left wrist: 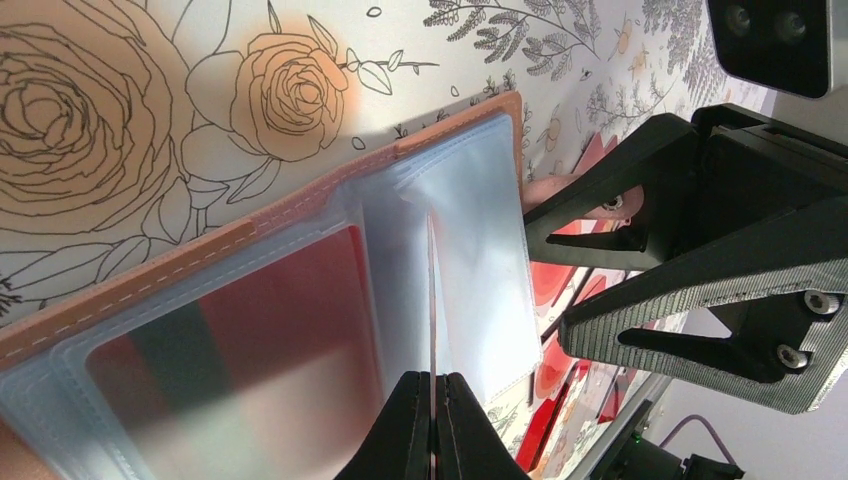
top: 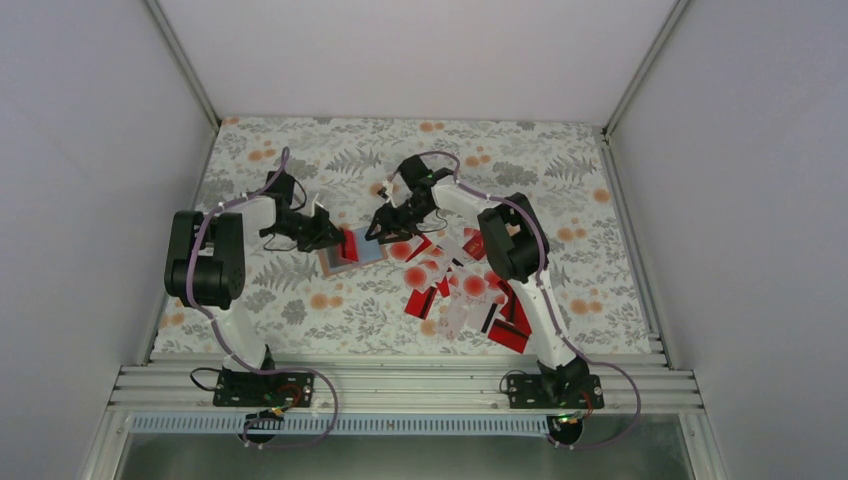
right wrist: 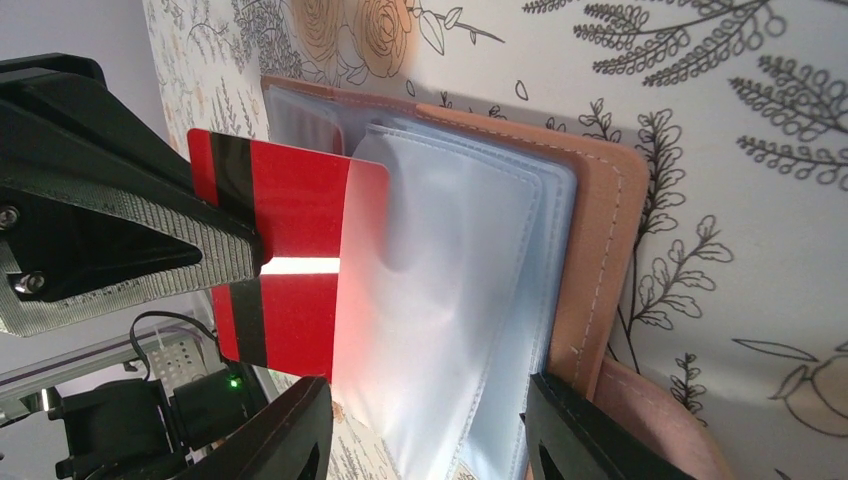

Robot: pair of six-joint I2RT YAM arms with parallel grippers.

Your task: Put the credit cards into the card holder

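Pinching red card point(right wrist: 290, 200) in left gripper point(left wrist: 436, 385), half inside clear sleeve point(right wrist: 440, 300) of card holder point(right wrist: 600, 230). Spread right gripper point(right wrist: 425, 390) astride card holder edge. Keep level with sleeve, push straight, slowly.

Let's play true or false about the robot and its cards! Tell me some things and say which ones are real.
1. The left gripper pinches a red card with a black stripe. True.
2. The card holder is folded shut. False: it lies open, with its clear sleeves showing.
3. More cards lie in a heap by the right arm. True.
4. The right gripper holds a white card. False: its jaws stand apart, one on each side of the sleeves, and hold no card.
5. The tablecloth is plain blue. False: it is pale with flowers and leaves.
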